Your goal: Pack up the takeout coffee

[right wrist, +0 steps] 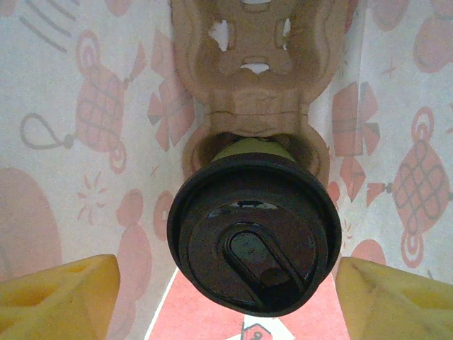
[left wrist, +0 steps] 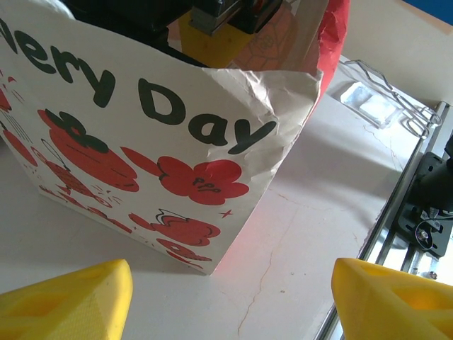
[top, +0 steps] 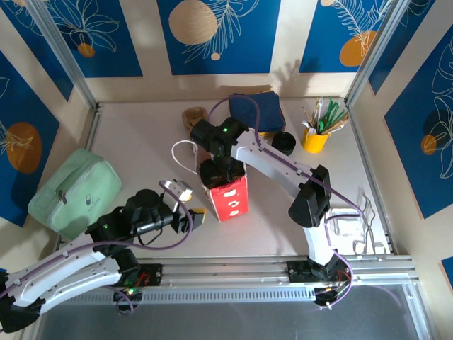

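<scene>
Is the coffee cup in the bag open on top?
No, a black lid covers the coffee cup, which sits in a brown carrier.

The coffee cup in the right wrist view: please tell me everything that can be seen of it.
The coffee cup is seen from above, so its round, glossy black lid, with a raised rim and an oval sip tab, hides most of it. Under the lid only a thin olive-yellow strip of cup wall shows. It stands upright in a pocket of a brown moulded-pulp carrier, inside the printed paper bag. The right gripper is open, its yellow fingers on either side, not touching it.
</scene>
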Robot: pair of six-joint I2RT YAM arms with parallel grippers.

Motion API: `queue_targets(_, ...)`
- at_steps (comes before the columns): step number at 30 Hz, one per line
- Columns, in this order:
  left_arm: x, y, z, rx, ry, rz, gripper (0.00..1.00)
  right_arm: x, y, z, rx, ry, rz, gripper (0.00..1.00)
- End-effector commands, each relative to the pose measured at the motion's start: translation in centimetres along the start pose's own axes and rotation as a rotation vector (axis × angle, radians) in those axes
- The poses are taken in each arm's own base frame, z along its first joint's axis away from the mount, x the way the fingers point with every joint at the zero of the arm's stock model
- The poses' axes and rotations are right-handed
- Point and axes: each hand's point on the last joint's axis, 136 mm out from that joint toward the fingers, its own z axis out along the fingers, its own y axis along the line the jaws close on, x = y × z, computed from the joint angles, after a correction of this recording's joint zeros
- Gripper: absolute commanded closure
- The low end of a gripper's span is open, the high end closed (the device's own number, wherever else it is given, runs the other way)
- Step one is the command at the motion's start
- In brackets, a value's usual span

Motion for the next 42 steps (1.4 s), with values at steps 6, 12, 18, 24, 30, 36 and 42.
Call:
queue_targets(6,-1.1,-0.3,-0.6,0.001,-0.026,0.003,0.26,-0.4,0.3,-2.8,-0.024,-0.053,-0.023,0.21)
queue_targets(12,-1.2,-0.3,-0.7,0.003,-0.028,0.0,0.26,-0.6,0.0,-3.7,-0.011,-0.072,-0.02,0.24)
queue_targets(18,-1.4,-0.4,-0.8,0.002,-0.031,0.0,0.26,-0.9,0.1,-5.7,-0.031,-0.114,-0.022,0.26)
queue_targets(24,-1.6,-0.4,-0.8,0.004,-0.035,-0.001,0.26,-1.2,-0.3,-8.0,-0.036,-0.163,-0.023,0.26)
queue_targets(30,-1.7,-0.5,-0.8,0.006,-0.036,-0.001,0.26,-1.2,-0.4,-9.9,-0.067,-0.206,-0.024,0.26)
queue_targets(36,-1.8,-0.6,-0.8,0.009,-0.039,0.0,0.26,-1.0,0.5,-12.1,-0.152,-0.255,-0.04,0.26)
queue_targets(42,-2.1,-0.6,-0.8,0.011,-0.043,0.002,0.26,-0.8,0.9,-14.7,-0.226,-0.32,-0.063,0.26)
